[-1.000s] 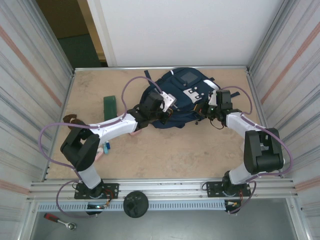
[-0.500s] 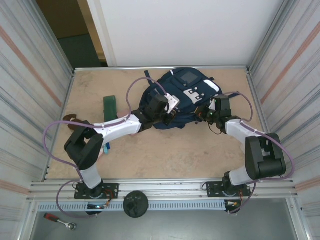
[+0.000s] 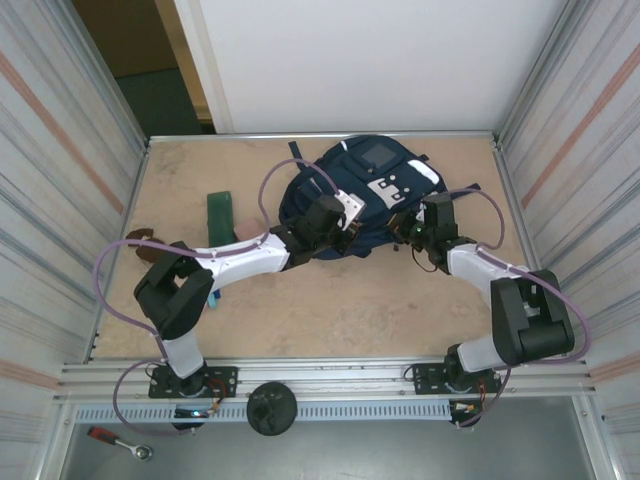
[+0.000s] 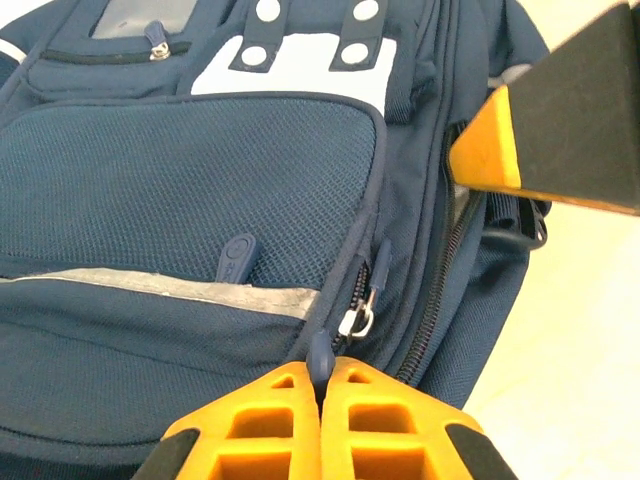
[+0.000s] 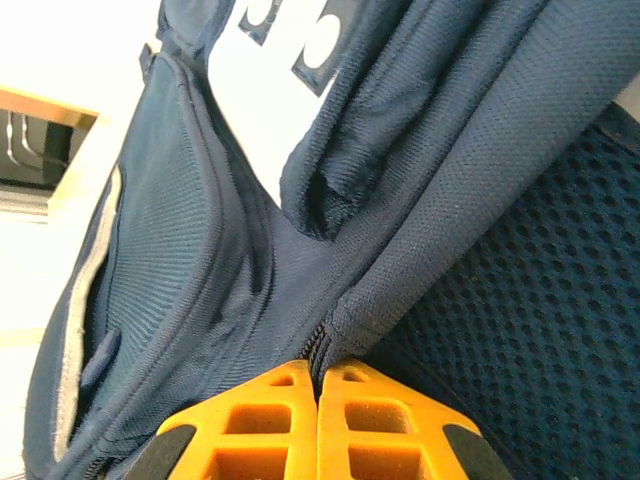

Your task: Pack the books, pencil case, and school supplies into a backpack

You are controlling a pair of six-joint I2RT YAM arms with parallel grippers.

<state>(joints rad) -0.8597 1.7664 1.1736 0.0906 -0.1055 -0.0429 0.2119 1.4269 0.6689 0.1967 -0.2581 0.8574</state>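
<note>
The navy backpack (image 3: 365, 190) lies flat at the back of the table, white patch up. My left gripper (image 3: 335, 226) is at its near edge. In the left wrist view that gripper (image 4: 321, 372) is shut on a navy zipper pull (image 4: 321, 352) beside a metal slider (image 4: 357, 322). My right gripper (image 3: 411, 229) is at the backpack's right side. In the right wrist view it (image 5: 319, 375) is shut on the backpack's seam (image 5: 345, 325) by the zipper teeth. A blue-and-white pen (image 3: 213, 297) lies by the left arm. The books and the pencil case are out of view.
A dark green oblong item (image 3: 219, 212) lies left of the backpack, and brown lumpy pieces (image 3: 146, 238) sit near the left wall. Metal walls close in both sides. A black round knob (image 3: 270, 408) and a ratchet tool (image 3: 118, 440) lie beyond the near rail.
My left gripper has slid to the right along the backpack's near edge. The right gripper has moved a little left and nearer. Both have stayed shut.
</note>
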